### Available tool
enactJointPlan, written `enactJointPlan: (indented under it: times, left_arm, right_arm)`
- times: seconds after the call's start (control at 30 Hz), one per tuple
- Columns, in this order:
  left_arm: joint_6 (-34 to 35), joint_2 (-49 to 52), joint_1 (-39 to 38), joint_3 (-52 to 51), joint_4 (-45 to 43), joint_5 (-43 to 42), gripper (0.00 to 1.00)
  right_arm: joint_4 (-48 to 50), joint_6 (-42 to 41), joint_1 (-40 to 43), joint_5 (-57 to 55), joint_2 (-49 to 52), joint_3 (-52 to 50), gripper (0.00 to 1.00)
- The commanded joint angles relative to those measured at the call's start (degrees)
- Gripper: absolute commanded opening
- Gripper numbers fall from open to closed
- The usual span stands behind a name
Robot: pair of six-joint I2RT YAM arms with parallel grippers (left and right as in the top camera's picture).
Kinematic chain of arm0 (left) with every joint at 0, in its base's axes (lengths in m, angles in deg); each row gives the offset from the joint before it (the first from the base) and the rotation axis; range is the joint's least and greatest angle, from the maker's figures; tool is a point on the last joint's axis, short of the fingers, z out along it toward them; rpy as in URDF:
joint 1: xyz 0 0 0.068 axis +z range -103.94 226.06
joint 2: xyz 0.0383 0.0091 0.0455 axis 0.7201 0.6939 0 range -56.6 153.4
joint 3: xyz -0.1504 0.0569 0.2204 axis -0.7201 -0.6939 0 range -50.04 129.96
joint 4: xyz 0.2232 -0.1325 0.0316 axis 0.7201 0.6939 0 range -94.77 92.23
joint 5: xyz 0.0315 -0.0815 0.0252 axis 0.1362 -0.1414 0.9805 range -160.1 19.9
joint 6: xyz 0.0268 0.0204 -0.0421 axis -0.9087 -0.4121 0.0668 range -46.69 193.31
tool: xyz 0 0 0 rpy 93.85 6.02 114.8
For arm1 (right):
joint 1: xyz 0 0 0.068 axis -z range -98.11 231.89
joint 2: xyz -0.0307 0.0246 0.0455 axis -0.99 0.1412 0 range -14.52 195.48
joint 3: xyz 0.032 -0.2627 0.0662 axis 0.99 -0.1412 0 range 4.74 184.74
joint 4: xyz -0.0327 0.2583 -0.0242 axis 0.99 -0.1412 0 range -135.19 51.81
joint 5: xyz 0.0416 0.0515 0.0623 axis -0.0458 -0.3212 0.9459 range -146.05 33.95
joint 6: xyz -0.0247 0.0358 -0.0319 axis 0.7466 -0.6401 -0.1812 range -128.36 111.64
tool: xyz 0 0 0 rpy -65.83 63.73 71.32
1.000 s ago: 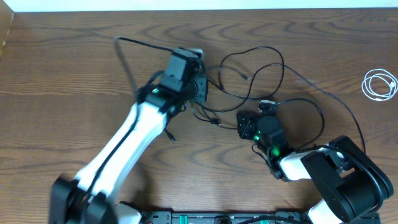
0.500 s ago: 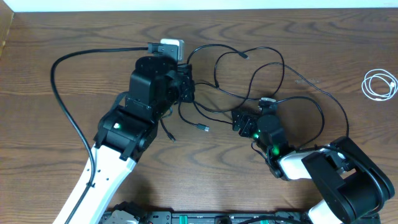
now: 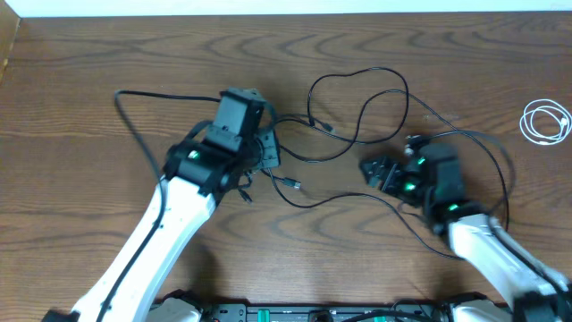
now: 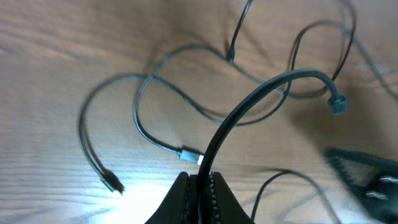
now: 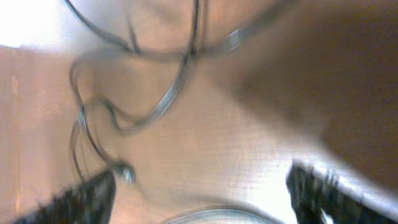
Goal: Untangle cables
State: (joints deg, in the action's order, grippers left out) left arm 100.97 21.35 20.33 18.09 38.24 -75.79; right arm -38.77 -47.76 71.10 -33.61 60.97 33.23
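Several thin black cables (image 3: 357,98) lie looped over one another on the wood table between the two arms. My left gripper (image 3: 265,149) is shut on one black cable (image 4: 249,106), which arcs up from the jaws to a small plug (image 4: 336,104). In the left wrist view my left gripper (image 4: 200,182) has two other plug ends (image 4: 189,154) lying below it. My right gripper (image 3: 380,170) sits at the tangle's right side. In its blurred wrist view my right gripper (image 5: 202,199) is wide open, with a black cable (image 5: 211,214) curving loose between the fingers. A short white cable (image 3: 545,121) lies coiled far right.
The left arm's own thicker black wire (image 3: 130,107) loops out over the table at the left. The table's far edge (image 3: 286,14) runs along the top. The right arm's white forearm (image 3: 500,264) reaches in from the lower right corner.
My right gripper has opened wide and moved right. My left arm has swung and pulled its cable, so the black loops lie differently.
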Motion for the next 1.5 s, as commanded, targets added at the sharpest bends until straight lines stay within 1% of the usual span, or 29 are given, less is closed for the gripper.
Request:
enactJointPlan:
  times: [0.0,0.1,0.2,0.33,0.5,0.57,0.6,0.73,0.77,0.8,0.83,0.87,0.93,0.97,1.0,1.07,1.13,1.2,1.27,1.3,1.4,1.47]
  left_arm:
    - [1.36,4.13,-1.68,0.55,0.04,-5.57,0.08]
    - [1.31,7.93,-3.74,0.55,-1.03,-5.73,0.07]
    - [1.22,11.30,-6.05,0.55,-4.13,-5.68,0.08]
    - [-0.22,15.23,-8.33,0.55,-11.82,-5.64,0.07]
    - [-4.33,19.28,-8.96,0.55,-22.23,-5.18,0.08]
    - [-4.74,21.09,-8.96,0.55,-25.92,-5.18,0.08]
    - [-4.72,22.12,-8.96,0.55,-27.61,-5.20,0.11]
    - [-5.16,24.41,-8.72,0.55,-31.19,-4.81,0.54]
    - [-5.22,24.41,-8.41,0.57,-31.43,-4.26,0.60]
    - [-5.53,24.20,-8.00,0.66,-31.52,-4.00,0.66]
    - [-5.99,23.78,-7.39,0.85,-31.45,-4.02,0.69]
    - [-6.03,23.12,-6.60,1.05,-31.08,-4.11,0.71]
    - [-6.01,21.09,-4.57,1.68,-29.59,-4.17,0.73]
    - [-5.99,19.87,-3.43,2.01,-28.50,-4.17,0.73]
    - [-5.97,18.49,-2.14,2.27,-27.43,-4.17,0.73]
    - [-5.90,15.39,0.63,2.40,-25.55,-4.17,0.74]
    - [-4.90,12.22,3.80,2.40,-23.56,-4.17,0.74]
    - [-3.43,8.92,7.74,2.40,-21.44,-4.17,0.74]
    - [-1.40,5.79,12.52,2.40,-19.21,-4.15,0.74]
    - [-0.63,5.05,13.97,2.40,-18.45,-4.17,0.74]
    - [3.37,2.75,21.40,2.38,-13.88,-4.15,0.74]
    - [4.63,2.56,25.86,2.38,-10.36,-4.17,0.74]
  right_arm:
    - [-15.47,11.65,4.07,3.15,-5.42,9.25,0.88]
    - [-29.77,18.08,5.25,-0.39,-5.95,15.87,0.92]
    - [-36.52,20.26,5.11,-1.27,-5.84,18.82,0.99]
    - [-36.87,20.22,4.98,-0.09,-5.73,18.62,0.99]
    - [-35.91,20.17,3.91,6.97,-5.73,18.62,0.99]
    - [-35.32,20.04,3.23,8.66,-5.73,18.62,0.99]
    - [-34.95,19.10,2.75,9.16,-5.73,18.62,0.99]
    - [-33.75,17.94,1.22,9.25,-5.73,18.62,0.99]
    - [-33.42,17.38,0.79,9.25,-5.73,18.62,0.99]
    - [-32.94,16.90,0.33,9.22,-5.70,18.62,0.99]
    - [-32.15,16.65,-0.22,9.22,-5.70,18.62,0.98]
    - [-31.34,16.41,-0.72,9.20,-5.73,18.62,0.94]
    - [-30.34,13.92,-1.86,8.35,-5.68,18.64,0.81]
    - [-30.23,11.91,-2.43,7.56,-5.57,18.71,0.77]
    - [-30.29,10.56,-3.04,6.82,-5.22,18.99,0.75]
    - [-31.56,10.47,-4.20,6.03,-3.74,20.59,0.74]
    - [-35.10,10.67,-5.62,5.60,-0.90,24.33,0.73]
    - [-41.97,12.00,-7.45,2.21,3.58,30.80,0.73]
    - [-49.90,12.55,-9.53,-4.00,9.05,38.84,0.72]
    - [-51.82,12.92,-10.10,-5.66,10.56,41.09,0.72]
    - [-58.58,13.11,-11.87,-12.13,17.46,50.90,0.73]
    - [-60.02,13.09,-12.04,-12.94,21.33,55.49,0.75]
